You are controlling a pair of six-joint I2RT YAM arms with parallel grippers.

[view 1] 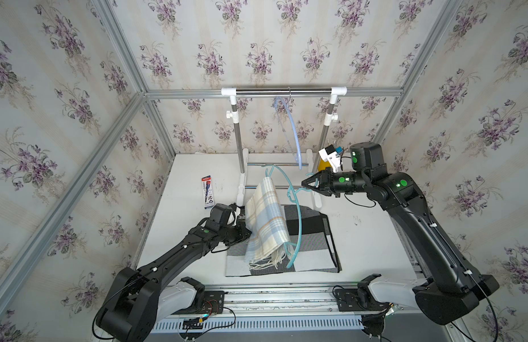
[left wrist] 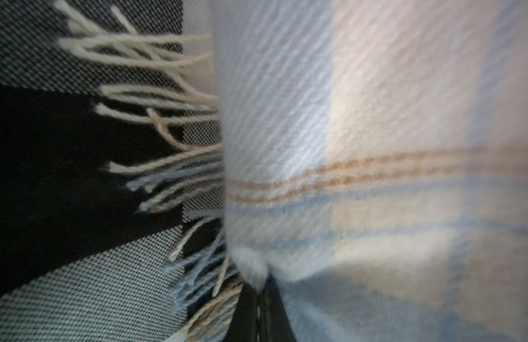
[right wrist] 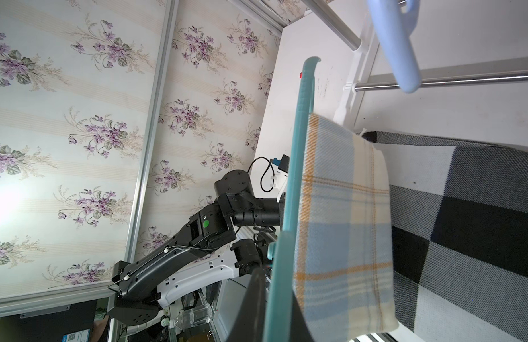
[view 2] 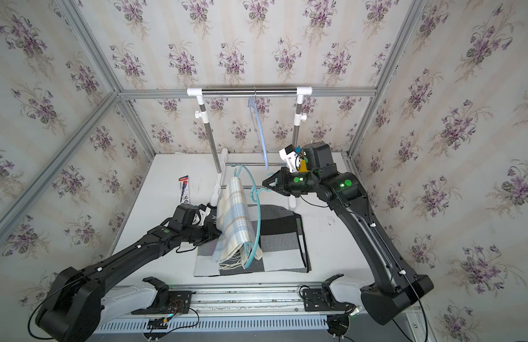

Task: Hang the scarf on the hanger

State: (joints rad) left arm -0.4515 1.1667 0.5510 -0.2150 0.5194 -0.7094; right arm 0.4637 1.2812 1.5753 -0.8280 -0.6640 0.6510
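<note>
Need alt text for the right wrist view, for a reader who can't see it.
A plaid scarf hangs folded over a teal hanger, which the right gripper holds shut. Beyond it are the left arm, a black, grey and white checked cloth, and a pale blue hanger by the rack.

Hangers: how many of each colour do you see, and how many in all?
Teal hanger: 1, carrying the plaid scarf
Pale blue hanger: 1, hooked on the rack rail
Total: 2

The scarf (view 1: 265, 219) drapes over the hanger (view 1: 299, 225) above a mat (view 1: 316, 254), before the rack (view 1: 283, 91), a packet (view 1: 207, 192) lying left.
</note>
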